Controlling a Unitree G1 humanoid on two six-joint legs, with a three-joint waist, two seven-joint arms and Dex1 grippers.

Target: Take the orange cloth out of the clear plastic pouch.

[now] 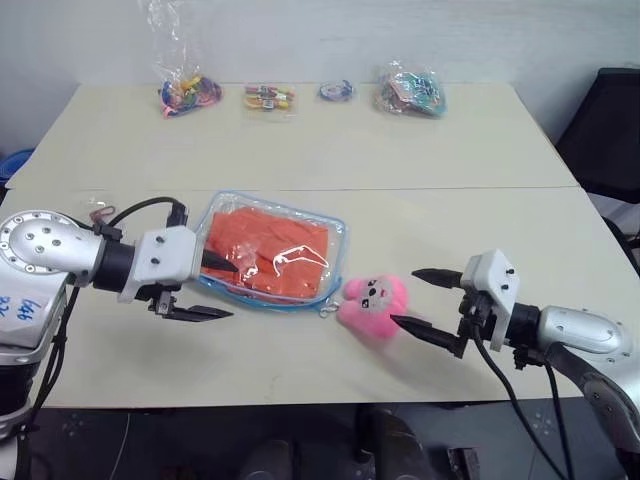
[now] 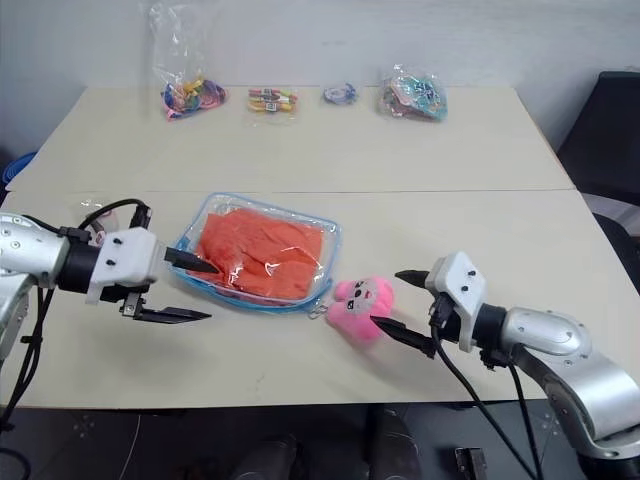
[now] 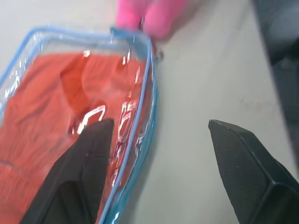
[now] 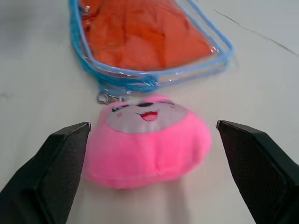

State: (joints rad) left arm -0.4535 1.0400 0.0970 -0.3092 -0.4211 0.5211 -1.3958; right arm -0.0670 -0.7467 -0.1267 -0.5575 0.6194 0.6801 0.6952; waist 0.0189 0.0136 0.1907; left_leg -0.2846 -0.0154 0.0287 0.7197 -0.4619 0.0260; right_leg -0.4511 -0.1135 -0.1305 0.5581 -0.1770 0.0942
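The clear plastic pouch with blue zipper edging lies flat at the table's middle, and the orange cloth is folded inside it. My left gripper hangs open at the pouch's left end. One finger is over the pouch's edge and cloth; the other is over bare table. My right gripper stands open to the right of a pink plush toy. In the right wrist view the plush lies between the fingers, with the pouch just beyond it.
Several small clear bags of colourful trinkets line the table's far edge. A black chair stands at the right. A small pink item lies near my left arm. A seam crosses the tabletop behind the pouch.
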